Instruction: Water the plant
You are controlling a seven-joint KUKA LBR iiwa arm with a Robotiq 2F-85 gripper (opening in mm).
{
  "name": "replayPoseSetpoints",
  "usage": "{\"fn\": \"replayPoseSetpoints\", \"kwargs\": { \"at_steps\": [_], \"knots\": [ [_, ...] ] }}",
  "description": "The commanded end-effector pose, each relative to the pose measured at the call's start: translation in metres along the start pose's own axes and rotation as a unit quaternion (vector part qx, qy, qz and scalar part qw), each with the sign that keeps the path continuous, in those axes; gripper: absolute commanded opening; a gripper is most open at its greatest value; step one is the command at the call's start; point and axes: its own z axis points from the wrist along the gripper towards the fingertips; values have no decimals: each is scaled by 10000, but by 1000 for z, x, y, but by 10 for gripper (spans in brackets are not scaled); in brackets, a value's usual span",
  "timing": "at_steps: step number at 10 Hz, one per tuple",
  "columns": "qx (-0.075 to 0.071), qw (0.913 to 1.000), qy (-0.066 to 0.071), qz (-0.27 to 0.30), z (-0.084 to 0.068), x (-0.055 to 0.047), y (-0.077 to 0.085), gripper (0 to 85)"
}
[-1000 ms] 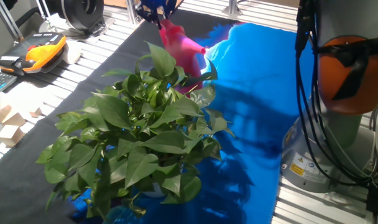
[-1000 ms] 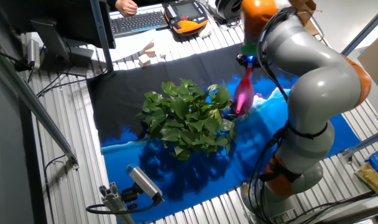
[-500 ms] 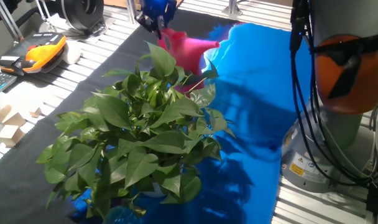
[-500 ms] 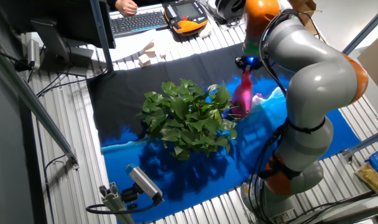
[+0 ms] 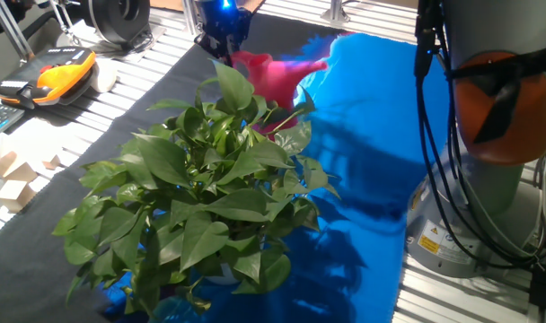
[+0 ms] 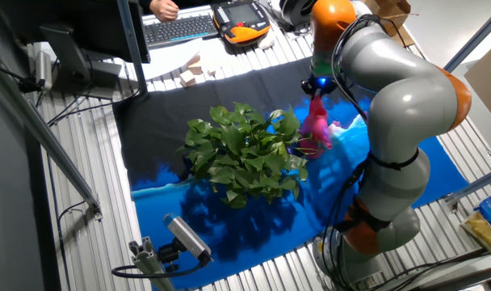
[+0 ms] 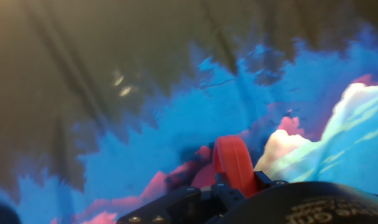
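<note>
The plant (image 5: pixel 201 193) is a wide bush of glossy green leaves in the middle of the cloth; it also shows in the other fixed view (image 6: pixel 244 153). A pink watering can (image 5: pixel 271 81) hangs just behind it, tilted, with its spout pointing right, away from the leaves. In the other fixed view the can (image 6: pixel 316 128) is at the plant's right edge. My gripper (image 5: pixel 222 43) holds the can's top end, above it (image 6: pixel 316 89). The hand view shows the can's red handle (image 7: pixel 232 163) over black and blue cloth.
A black and blue cloth (image 5: pixel 372 135) covers the table. An orange teach pendant (image 5: pixel 62 70), a keyboard (image 6: pixel 179 28) and small wooden blocks (image 5: pixel 13 179) lie on the far side. The arm's base (image 5: pixel 471 224) stands at the right. A camera (image 6: pixel 185 234) stands at the near edge.
My gripper has come down a little with the can. The can has swung from hanging steeply toward lying flatter, its spout turning to the right, away from the plant.
</note>
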Motion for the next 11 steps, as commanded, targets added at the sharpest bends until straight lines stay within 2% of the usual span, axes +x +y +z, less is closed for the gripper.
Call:
{"fn": "replayPoseSetpoints", "kwargs": {
  "at_steps": [1,3,6,7,8,9,11],
  "knots": [
    [-15,10000,7,-81,1,0,1,0],
    [-1,9997,43,-240,6,1,4,0],
    [0,9990,42,-440,21,7,9,0],
    [4,9988,79,-491,22,8,10,0],
    [-115,9985,153,-512,22,8,9,0],
    [-149,9983,238,-520,24,8,10,0],
    [-172,9982,259,-506,27,7,11,0]
  ]
}}
